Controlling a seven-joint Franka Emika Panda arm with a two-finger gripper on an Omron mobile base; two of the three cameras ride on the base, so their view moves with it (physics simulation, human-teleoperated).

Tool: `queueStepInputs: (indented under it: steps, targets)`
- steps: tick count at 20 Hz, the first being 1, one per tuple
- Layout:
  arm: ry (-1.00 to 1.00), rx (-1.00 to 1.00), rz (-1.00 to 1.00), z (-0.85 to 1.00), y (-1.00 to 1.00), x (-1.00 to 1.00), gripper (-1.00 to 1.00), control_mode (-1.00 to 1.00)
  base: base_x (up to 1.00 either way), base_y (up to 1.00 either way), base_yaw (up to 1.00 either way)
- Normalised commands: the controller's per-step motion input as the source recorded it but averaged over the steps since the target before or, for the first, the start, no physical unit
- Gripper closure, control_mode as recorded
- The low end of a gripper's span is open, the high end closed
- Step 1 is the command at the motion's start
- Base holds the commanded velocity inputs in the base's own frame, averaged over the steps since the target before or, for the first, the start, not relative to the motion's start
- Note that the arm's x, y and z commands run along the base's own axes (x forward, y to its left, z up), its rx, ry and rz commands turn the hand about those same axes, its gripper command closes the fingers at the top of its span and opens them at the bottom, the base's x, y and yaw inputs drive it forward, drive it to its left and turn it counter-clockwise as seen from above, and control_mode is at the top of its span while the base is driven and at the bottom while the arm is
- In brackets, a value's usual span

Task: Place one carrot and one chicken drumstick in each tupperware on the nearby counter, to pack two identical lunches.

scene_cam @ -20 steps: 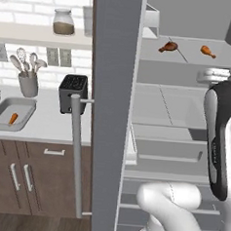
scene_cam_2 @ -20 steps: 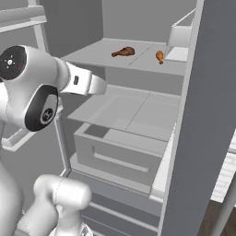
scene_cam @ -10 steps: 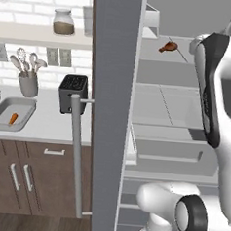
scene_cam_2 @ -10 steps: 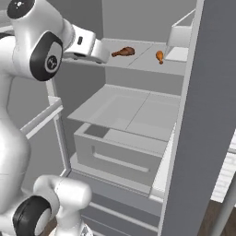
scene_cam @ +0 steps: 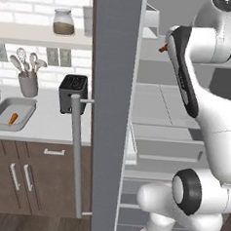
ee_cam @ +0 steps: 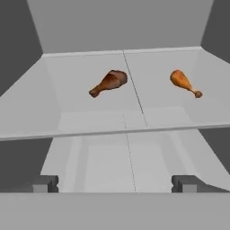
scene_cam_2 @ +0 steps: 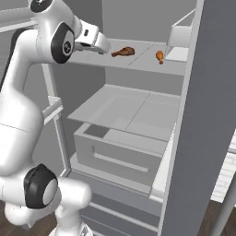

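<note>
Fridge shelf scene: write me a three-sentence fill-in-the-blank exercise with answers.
1. The number of chicken drumsticks lying on the fridge shelf is ____.
2. The hand has its fingers spread, so it is ____.
3. In the tupperware on the counter lies one orange ____.

Answers: two; open; carrot

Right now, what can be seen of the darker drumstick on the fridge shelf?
The darker drumstick is reddish-brown, with a thick rounded end and a thin bone end. It lies flat on the pale grey fridge shelf, left of the shelf's centre seam in the hand view. A lighter orange drumstick lies apart, across the seam. Nothing else touches it.
</note>
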Motion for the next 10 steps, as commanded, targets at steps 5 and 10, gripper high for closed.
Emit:
queueStepInputs:
  steps: [5,10]
  targets:
    - [0.02,0.00,-0.01,-0.20,0.05,1.00,-1.00,-1.00,0.00,0.00,0.00]
    - [0.13,0.00,0.00,-0.17,-0.21,1.00,-1.00,-1.00,0.00,0.00,0.00]
